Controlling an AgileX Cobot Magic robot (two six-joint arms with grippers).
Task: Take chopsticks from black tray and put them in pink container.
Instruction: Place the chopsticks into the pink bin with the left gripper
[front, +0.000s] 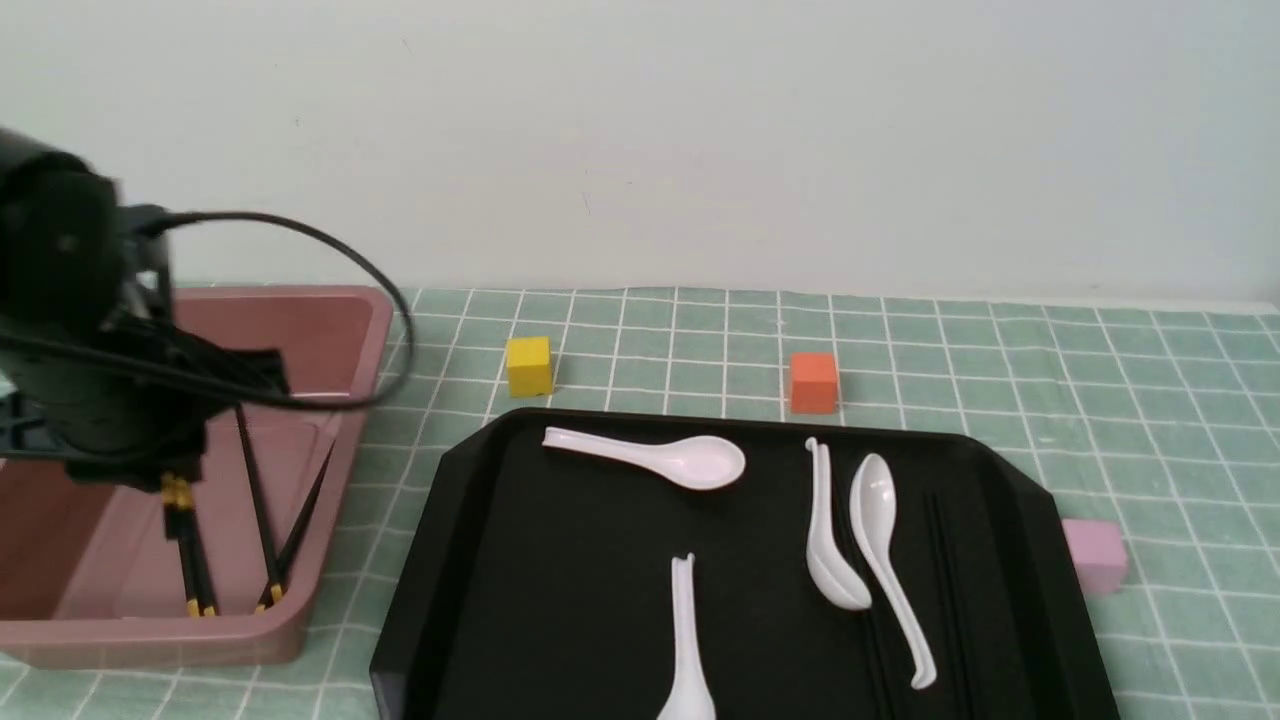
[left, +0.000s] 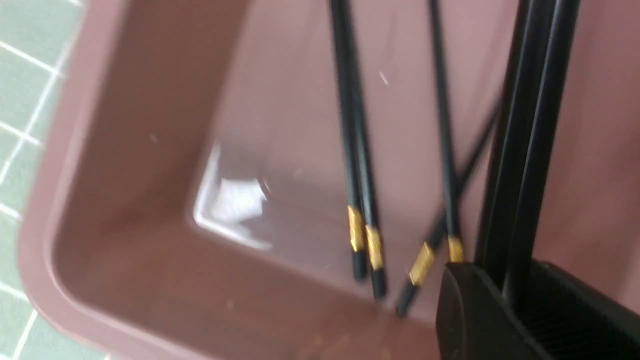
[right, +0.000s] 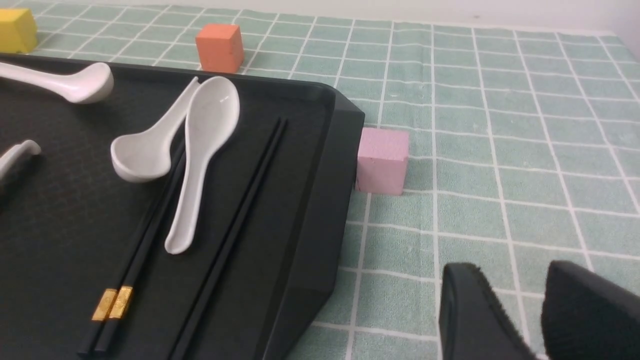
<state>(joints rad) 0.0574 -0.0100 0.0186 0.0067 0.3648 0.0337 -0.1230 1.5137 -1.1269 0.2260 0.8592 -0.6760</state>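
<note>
Chopsticks, two of them, are pinched side by side in my left gripper, its jaws closed onto the pair above the pink container. They are straight, slim and black, with a soft sheen running down their lengths; the front view shows their short yellow bands near the lower ends.

Inside the container I see four loose chopsticks: two lie nearly parallel, close together, and the other two cross near their banded ends. Their gold-yellow bands stop short of black tips. The bin is dusty-pink, smooth plastic, deep and rectangular, with rounded corners, a rolled rim and bright glints on its floor.

My right gripper has its jaws spread, with the cloth visible between them. Beside it, the black tray has clipped corners and a raised wall. It holds two more pairs of chopsticks, one passing beneath white spoons with smooth, rounded bowls and slender handles. Near the tray I see plain yellow, orange and pink cubes on the pale green, white-gridded cloth, which looks slightly wrinkled.
</note>
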